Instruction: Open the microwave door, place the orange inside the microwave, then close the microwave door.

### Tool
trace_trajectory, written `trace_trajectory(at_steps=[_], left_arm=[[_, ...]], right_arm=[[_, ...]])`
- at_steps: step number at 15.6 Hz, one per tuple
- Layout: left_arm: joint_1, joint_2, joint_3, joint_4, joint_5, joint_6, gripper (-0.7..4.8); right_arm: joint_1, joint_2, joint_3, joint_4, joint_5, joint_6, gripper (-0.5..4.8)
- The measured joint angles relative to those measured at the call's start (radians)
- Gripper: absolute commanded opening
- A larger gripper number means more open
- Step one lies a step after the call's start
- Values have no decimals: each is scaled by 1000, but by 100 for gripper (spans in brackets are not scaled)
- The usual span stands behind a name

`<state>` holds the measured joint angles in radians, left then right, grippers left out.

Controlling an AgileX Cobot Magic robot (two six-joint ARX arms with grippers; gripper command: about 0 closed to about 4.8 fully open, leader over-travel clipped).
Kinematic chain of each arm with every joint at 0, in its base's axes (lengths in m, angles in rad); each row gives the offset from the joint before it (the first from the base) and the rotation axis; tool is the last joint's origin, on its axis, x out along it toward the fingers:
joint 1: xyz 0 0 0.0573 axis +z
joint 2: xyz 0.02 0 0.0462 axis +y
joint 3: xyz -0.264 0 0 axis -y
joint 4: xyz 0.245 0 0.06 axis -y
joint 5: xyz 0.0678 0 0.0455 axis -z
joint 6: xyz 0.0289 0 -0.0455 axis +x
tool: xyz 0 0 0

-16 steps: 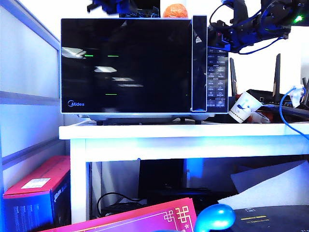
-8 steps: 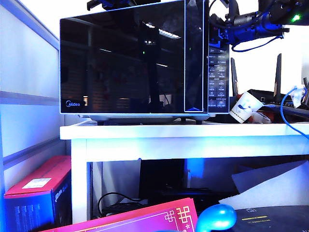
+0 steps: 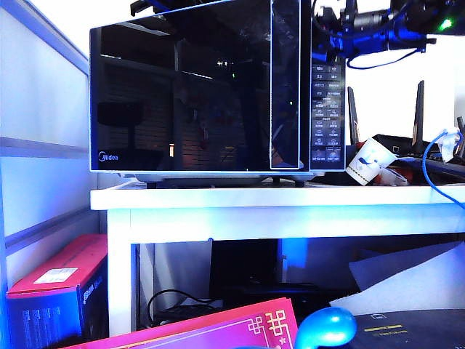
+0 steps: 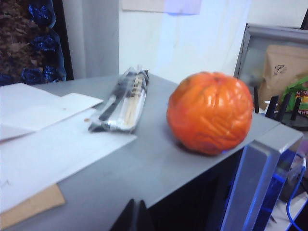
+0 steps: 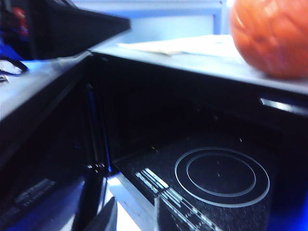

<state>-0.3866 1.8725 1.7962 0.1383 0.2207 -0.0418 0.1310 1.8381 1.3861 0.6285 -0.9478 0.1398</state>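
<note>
- Microwave door (image 3: 182,91) is swung partway out; right wrist view looks into the dark cavity w/ its ringed floor plate (image 5: 221,175).
- Orange (image 4: 210,113) sits on top of the microwave (image 3: 327,109), near the front edge above the opening, beside a wrapped pack of chopsticks (image 4: 122,98) and some paper sheets (image 4: 43,139).
- Right tool (image 5: 130,214) is high at the door opening; its dark fingers look narrowly parted, but can't tell if they grip the door edge.
- Left tool (image 4: 135,216) hovers over the microwave top, short of the orange; only the tips show, close together, nothing between them.
- Risks: door prob. not wide enough yet, so a slip could let it swing back. Orange is round and near the edge; a nudge from the left tool could roll it off toward the table (image 3: 290,200). Closed tips must spread before grasping.
</note>
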Motion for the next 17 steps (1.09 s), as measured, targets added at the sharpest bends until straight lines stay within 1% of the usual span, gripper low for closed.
trace_trajectory(at_steps=[3, 6, 9, 11, 13, 17], left_arm=[[0, 0, 0, 7, 0, 0, -4], [0, -1, 3, -49, 0, 4, -4], [0, -5, 5, -68, 0, 5, -4], [-2, -11, 4, -72, 0, 4, -4], [-2, -20, 4, -66, 0, 4, -4], [-2, -30, 6, -52, 0, 4, -4]], right_arm=[[0, -2, 0, 19, -29, 21, 111], [5, -3, 0, 55, -69, 48, 111], [8, -3, -1, 99, -109, 103, 111], [21, -4, -1, 120, -124, 134, 111], [37, -5, -1, 123, -128, 142, 110], [74, -6, -1, 126, -170, 163, 106]])
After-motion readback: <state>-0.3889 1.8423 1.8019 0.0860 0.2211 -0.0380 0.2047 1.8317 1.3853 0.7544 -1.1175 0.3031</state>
